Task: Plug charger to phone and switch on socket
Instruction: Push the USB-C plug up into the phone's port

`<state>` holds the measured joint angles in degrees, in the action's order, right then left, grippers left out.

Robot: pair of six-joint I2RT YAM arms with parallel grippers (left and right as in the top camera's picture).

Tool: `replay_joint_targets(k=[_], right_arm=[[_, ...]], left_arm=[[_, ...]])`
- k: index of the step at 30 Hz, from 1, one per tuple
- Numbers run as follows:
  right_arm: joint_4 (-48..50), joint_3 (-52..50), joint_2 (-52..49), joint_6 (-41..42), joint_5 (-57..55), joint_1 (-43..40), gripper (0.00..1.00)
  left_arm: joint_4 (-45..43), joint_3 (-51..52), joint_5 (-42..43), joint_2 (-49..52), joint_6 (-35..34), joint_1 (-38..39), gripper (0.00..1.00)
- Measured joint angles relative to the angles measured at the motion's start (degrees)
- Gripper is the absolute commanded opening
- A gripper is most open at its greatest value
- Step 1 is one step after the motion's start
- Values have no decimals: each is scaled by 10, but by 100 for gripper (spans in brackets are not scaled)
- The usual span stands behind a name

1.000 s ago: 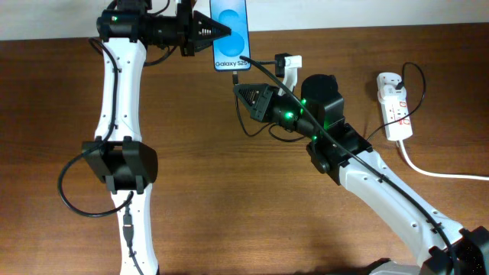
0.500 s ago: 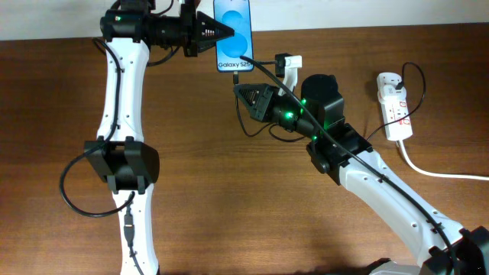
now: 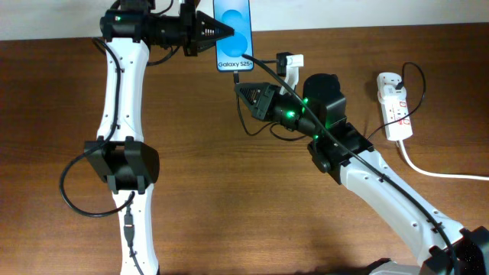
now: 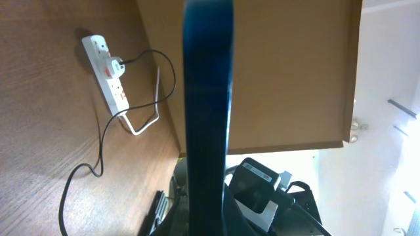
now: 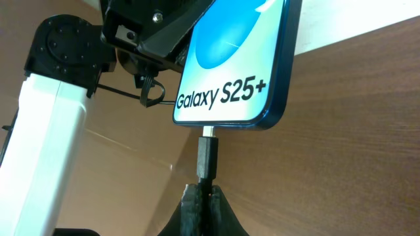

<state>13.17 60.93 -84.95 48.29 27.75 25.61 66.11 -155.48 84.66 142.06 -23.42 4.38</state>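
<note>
The left gripper (image 3: 228,32) clamps the phone (image 3: 241,42) at the table's (image 3: 229,191) far edge. The right wrist view shows the right gripper (image 5: 202,196) pinching the charger (image 5: 207,157), whose tip meets the phone's bottom edge. The socket (image 3: 393,107) lies well apart.

Seen edge-on, a slim dark-blue phone (image 4: 209,111) stands upright mid-view, while at upper left on the brown wooden surface (image 4: 46,124) a white power strip with red switches (image 4: 106,70) carries a white plug (image 4: 118,66) whose thin black cable (image 4: 99,156) loops downward.
</note>
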Motion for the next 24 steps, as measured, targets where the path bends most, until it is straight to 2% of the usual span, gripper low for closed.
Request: replay_joint_targets(k=[17, 19, 20, 24], right_arm=[[2, -4, 0, 8, 4, -4, 5], [3, -4, 0, 8, 6, -4, 17], [5, -4, 0, 10, 6, -4, 20], [-3, -3, 0, 10, 1, -8, 23]], left_arm=[[-6, 0, 0, 0, 27, 10, 0], [-6, 0, 0, 0, 27, 9, 0], [-5, 0, 0, 0, 26, 9, 0], [2, 0, 8, 0, 28, 9, 0]])
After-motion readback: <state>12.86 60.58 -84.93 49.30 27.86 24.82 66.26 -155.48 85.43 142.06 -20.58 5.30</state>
